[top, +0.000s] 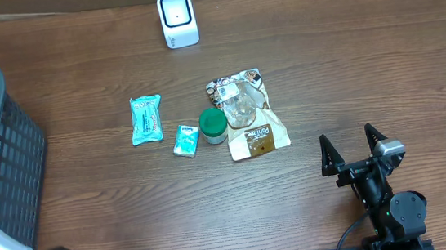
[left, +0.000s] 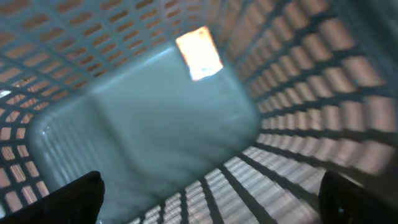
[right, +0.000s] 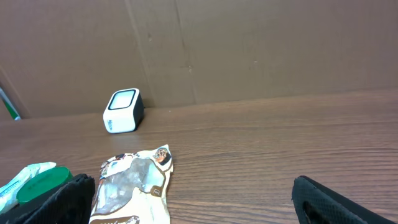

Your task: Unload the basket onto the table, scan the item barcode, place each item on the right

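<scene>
So the little orange-and-white item (left: 199, 53) is lying on the floor of the basket (top: 12, 153) at the left end of the counter (top: 324, 66). The left jaws are spread wide above it, holding nothing. Doesn't look dealt with to me, so next up is that item, not the mid-counter bunch: teal packet (top: 146, 118), small pouch (top: 185, 139), green-lid jar (top: 212, 126), snack bag (top: 249, 118). The right jaws are spread wide too, closest to the bag. I'd grab the basket item by an edge, keep the barcode uncovered and face it squarely at the scanner (top: 177, 18).

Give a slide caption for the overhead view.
A snack bag, green-lidded jar and two teal packets lie before a white scanner; basket at left, open right end effector.
</scene>
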`<state>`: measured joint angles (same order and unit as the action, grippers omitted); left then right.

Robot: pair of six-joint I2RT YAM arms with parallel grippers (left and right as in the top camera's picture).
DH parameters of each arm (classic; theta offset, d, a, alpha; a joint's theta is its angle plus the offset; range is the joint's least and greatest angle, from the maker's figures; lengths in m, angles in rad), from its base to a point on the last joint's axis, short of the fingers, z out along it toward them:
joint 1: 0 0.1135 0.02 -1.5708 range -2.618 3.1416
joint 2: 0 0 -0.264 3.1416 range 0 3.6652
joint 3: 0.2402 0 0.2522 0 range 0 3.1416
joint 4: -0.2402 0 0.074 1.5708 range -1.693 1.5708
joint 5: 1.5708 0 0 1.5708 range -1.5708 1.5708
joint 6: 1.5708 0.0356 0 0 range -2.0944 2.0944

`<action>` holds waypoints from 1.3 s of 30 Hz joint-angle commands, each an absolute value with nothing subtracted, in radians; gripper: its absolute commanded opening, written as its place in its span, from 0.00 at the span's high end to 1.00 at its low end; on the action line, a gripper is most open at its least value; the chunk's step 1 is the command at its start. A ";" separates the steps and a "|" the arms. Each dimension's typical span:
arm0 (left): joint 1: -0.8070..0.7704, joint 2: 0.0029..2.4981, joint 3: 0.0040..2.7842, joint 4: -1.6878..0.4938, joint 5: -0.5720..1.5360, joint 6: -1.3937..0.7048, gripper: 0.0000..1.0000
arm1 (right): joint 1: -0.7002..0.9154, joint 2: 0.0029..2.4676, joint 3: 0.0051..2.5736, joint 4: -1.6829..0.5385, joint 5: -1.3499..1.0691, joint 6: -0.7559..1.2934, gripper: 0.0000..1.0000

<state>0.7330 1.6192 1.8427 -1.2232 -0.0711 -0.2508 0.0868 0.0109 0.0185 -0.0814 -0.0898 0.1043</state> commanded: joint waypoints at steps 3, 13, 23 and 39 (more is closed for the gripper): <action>0.748 1.693 1.738 -1.086 -0.138 -0.174 0.12 | 0.089 0.003 0.008 -0.077 -0.087 0.107 0.00; 0.755 1.871 1.669 -0.823 -0.138 -0.123 0.08 | 0.089 0.003 0.008 -0.077 -0.087 0.107 0.00; 0.753 2.058 1.669 -0.657 -0.087 -0.077 0.09 | 0.089 0.003 0.008 -0.077 -0.087 0.107 0.00; 0.754 2.182 1.669 -0.481 -0.085 -0.070 0.16 | 0.089 0.003 0.008 -0.077 -0.087 0.107 0.00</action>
